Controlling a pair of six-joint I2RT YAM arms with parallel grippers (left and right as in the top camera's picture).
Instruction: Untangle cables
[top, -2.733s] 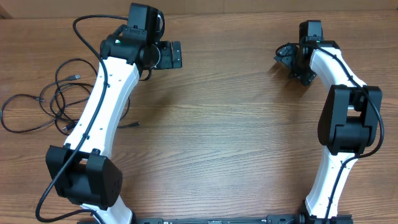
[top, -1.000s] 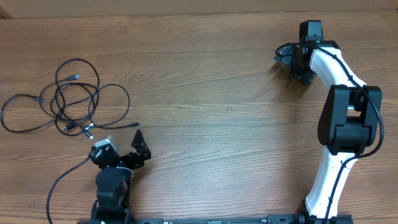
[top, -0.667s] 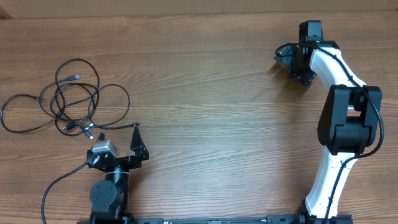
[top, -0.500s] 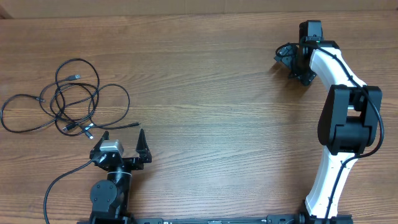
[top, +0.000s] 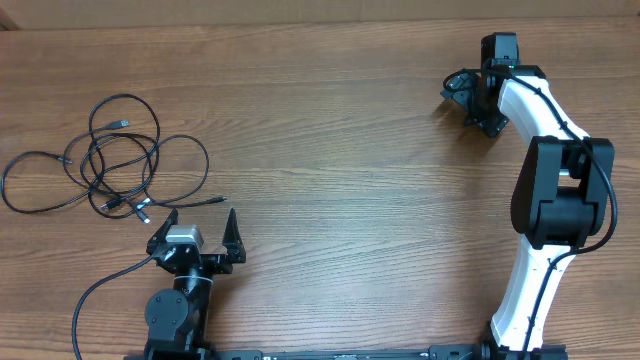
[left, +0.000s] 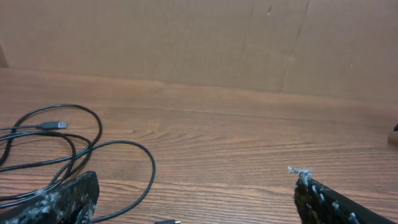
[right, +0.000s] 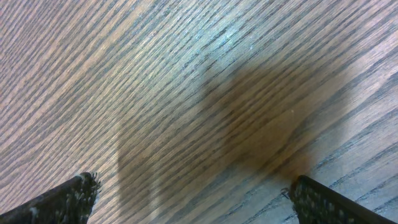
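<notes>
- Both stand wide apart, empty: left gripper (top: 200, 215) sits near the tangled cables (top: 110, 165), likely poised to reach.
- Far off, right gripper (right: 193, 193) rests on the desk (top: 330, 180).

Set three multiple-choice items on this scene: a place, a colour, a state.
1. Where do the cables lie?
A) on the table's left side
B) at its centre
C) on its right side

2. What colour are the cables?
A) white
B) black
C) red

3. How is the left gripper set?
A) shut on a cable
B) shut, empty
C) open, empty

Answers: 1 A, the tangle lies at the left in the overhead view; 2 B, every cord is black; 3 C, its jaws stand wide apart, gripping nothing.
</notes>
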